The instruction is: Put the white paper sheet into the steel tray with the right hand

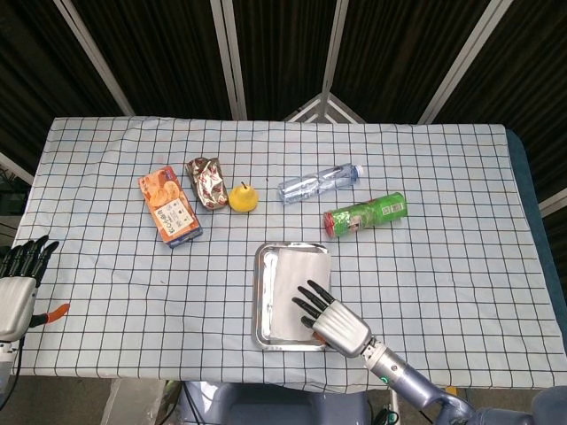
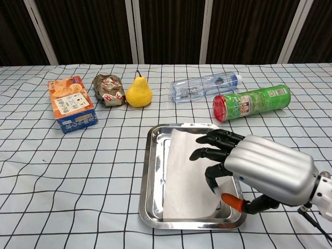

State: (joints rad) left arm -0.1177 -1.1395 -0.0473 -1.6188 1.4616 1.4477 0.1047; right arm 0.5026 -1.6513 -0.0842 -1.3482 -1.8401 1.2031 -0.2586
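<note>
Even, bright overhead light; soft shadows. Mild glare on polished steel tray (image 2: 150,179). Dark backdrop. Both views sharp, slight edge distortion.

White paper sheet (image 2: 184,176) flat inside steel tray (image 2: 150,179), near table's front edge.

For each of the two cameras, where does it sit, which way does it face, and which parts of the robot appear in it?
Head view: high above the near table edge, looking steeply down on the whole table; shows the left hand at far left and the right hand.
Chest view: low at the near edge, looking forward across the table; shows only the right hand.
Both share the right hand over the white paper sheet in the steel tray.
</note>
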